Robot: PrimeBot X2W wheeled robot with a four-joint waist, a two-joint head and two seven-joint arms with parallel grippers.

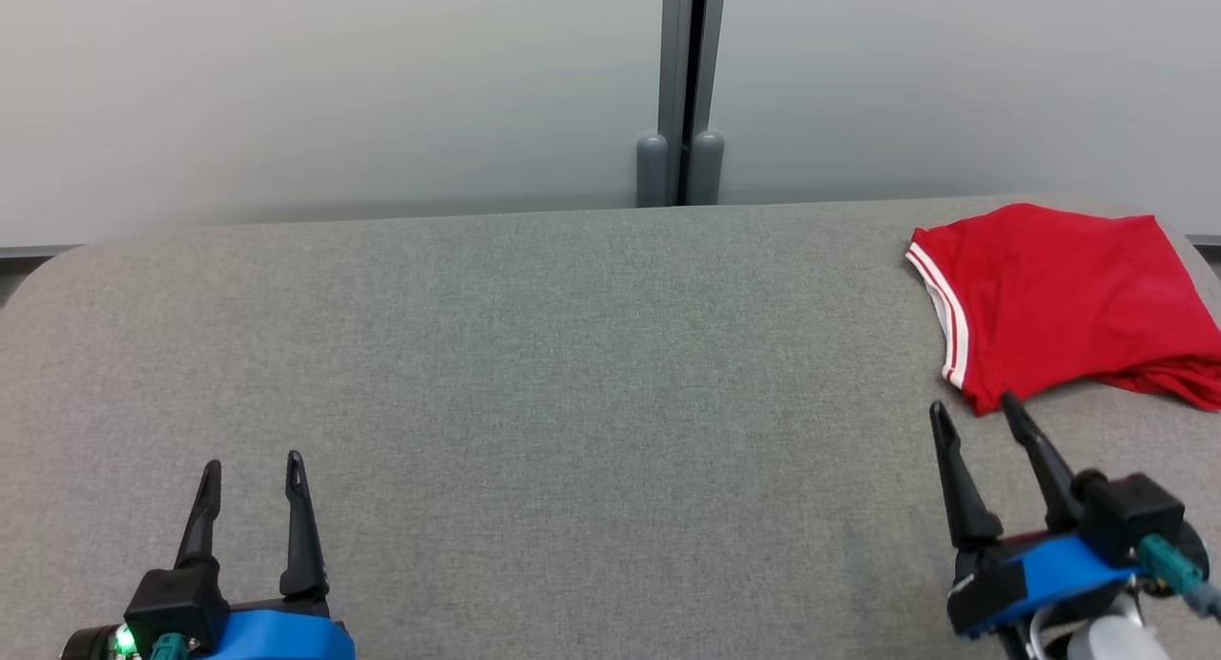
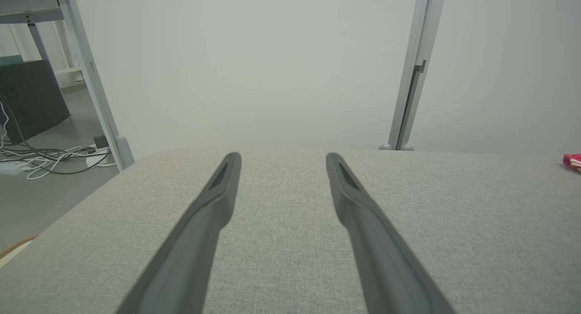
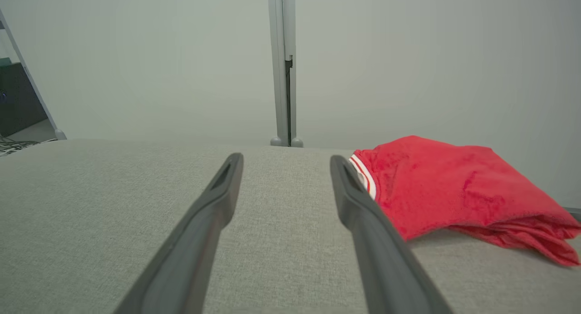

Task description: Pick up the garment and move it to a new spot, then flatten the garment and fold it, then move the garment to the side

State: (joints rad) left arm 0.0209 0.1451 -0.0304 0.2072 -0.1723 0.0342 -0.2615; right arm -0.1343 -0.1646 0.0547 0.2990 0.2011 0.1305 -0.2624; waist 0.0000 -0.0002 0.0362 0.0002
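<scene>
L gripper [image 1: 253,462] is seen w/ fingers spread wide, nothing held, low at the near-left of the grey padded surface [image 1: 572,355]. R gripper [image 1: 974,404] is likewise spread and empty, its tips set just beside the near corner of the red garment [image 1: 1059,298]; contact can't be told. Garment is laid folded at the far-right corner, its white-striped edge turned toward centre. Open fabric is left across centre and left, up to the rounded far edge.

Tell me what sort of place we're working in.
Probably an office or lab, not a home: pale partition panels joined by a grey metal post stand behind the grey fabric-covered table, and loose cables lie on the floor beside a metal frame leg.
</scene>
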